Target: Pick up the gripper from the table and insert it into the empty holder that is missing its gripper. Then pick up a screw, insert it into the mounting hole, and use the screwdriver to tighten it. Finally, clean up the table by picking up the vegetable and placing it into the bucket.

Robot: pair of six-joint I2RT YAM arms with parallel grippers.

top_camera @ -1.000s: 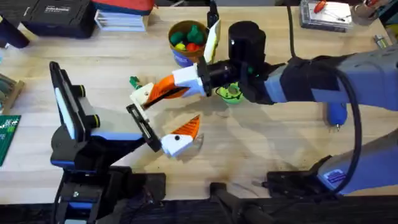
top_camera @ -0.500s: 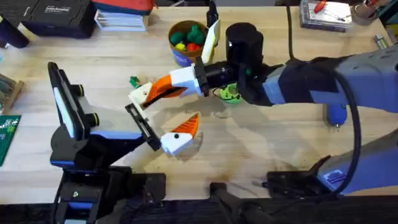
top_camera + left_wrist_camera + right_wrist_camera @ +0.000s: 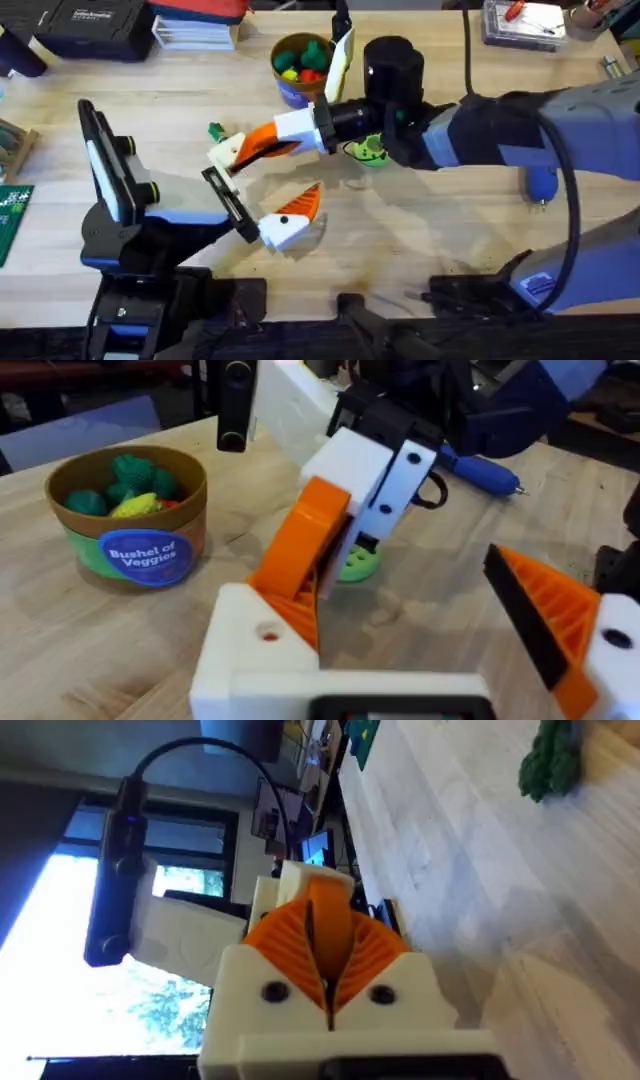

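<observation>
The bucket (image 3: 128, 525) reads "Bushel of Veggies" on its blue label. Beside it, the right gripper (image 3: 240, 150) pinches the gripper (image 3: 227, 152) shut, near the vegetable (image 3: 215, 131). The left gripper (image 3: 265, 225) gapes wide. The screwdriver (image 3: 541, 184) lies beyond the right arm.

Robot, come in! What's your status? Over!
Right hand shut on the gripper, seating it at the left hand. Left hand open. Vegetable on the table, bucket waiting. Nothing blocking. Over.
</observation>
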